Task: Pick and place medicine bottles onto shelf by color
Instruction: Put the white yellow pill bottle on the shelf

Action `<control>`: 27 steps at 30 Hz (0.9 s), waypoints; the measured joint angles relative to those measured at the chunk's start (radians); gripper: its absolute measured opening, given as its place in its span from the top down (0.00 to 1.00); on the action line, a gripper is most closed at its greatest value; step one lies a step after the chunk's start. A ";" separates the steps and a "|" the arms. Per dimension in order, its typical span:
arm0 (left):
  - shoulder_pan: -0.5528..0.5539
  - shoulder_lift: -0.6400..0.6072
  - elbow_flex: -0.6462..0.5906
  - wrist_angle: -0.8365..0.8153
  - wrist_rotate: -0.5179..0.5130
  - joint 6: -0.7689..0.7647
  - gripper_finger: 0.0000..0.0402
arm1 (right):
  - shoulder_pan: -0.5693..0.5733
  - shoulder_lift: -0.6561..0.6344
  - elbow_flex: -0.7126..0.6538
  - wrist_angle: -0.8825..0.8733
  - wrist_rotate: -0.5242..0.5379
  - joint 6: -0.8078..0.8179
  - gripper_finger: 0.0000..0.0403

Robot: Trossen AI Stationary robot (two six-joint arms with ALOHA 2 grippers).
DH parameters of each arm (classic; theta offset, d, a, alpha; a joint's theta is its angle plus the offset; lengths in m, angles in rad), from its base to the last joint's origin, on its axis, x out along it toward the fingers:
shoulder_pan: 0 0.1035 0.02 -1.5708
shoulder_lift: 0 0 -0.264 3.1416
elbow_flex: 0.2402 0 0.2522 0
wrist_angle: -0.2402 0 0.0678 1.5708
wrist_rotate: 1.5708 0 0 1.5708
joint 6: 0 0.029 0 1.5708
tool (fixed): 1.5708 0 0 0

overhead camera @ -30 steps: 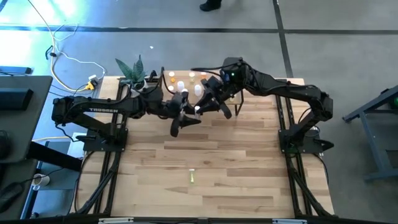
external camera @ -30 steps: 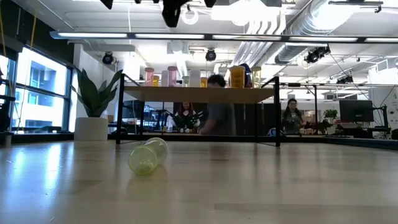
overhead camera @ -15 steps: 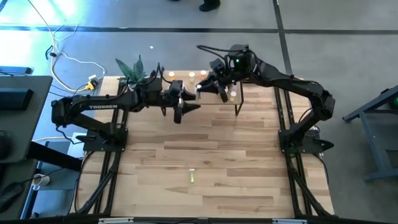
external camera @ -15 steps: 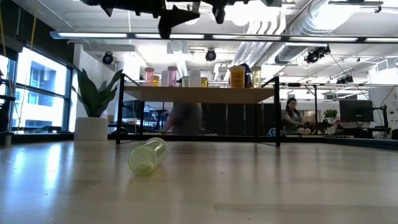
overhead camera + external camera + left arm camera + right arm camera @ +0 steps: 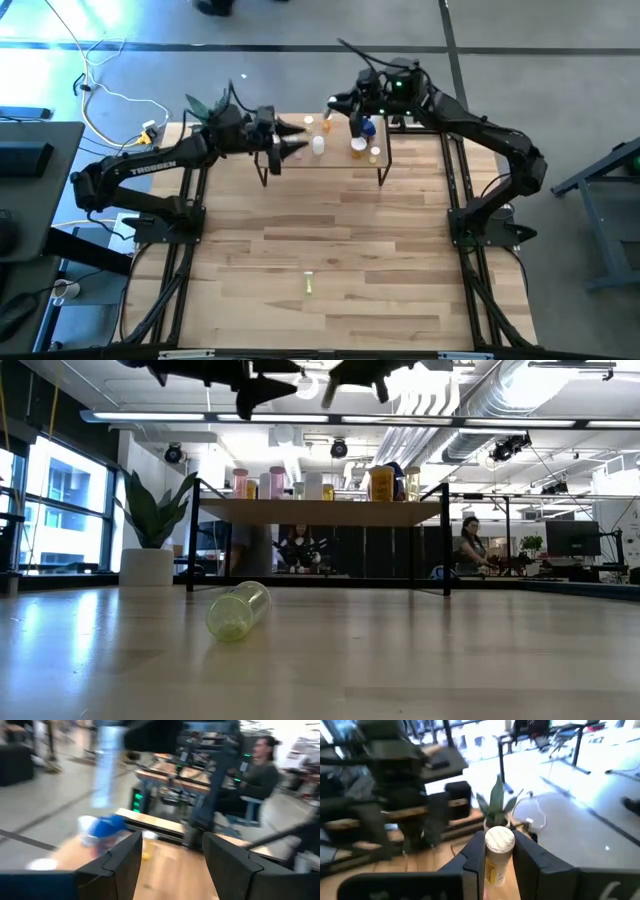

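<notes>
Right tool (image 5: 496, 865) grasps a pale medicine bottle with a white cap (image 5: 498, 852) between its two dark fingers, holding it upright above the shelf (image 5: 325, 160). In the high view this right tool (image 5: 352, 112) sits over the far middle of the shelf, at the back of the wooden counter (image 5: 320, 260).

The left tool (image 5: 290, 143) hovers over the shelf's left end, its fingers spread apart and grasping nothing; its wrist view shows an open gap between the fingers (image 5: 120, 865), with a blurred blue bottle (image 5: 102, 827) ahead.

On the shelf, seen from table height, stand pink bottles (image 5: 258, 483) at the left, white bottles (image 5: 312, 485) in the middle, and orange bottles (image 5: 381, 482) toward the right.

One yellow-green bottle (image 5: 238, 611) lies on its side on the counter, well apart from the shelf, near the counter's front middle (image 5: 309, 286).

A potted green plant (image 5: 212, 108) stands at the counter's far left corner, beside the shelf. People (image 5: 470, 548) sit in the room behind.
</notes>
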 joint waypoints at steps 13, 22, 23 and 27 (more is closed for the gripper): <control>0.136 -0.099 0.000 -0.007 -0.014 0.127 0.50 | 0.053 -0.107 0.000 -0.098 0.275 0.010 0.86; 0.167 -0.108 0.000 -0.051 -0.014 0.132 0.50 | 0.102 -0.065 0.000 -0.209 0.372 0.058 0.86; 0.170 -0.108 0.000 -0.059 -0.013 0.141 0.50 | 0.107 -0.055 0.000 -0.211 0.372 0.066 0.86; 0.172 -0.108 0.000 -0.098 -0.014 0.186 0.50 | 0.129 -0.016 0.000 -0.218 0.375 0.098 0.86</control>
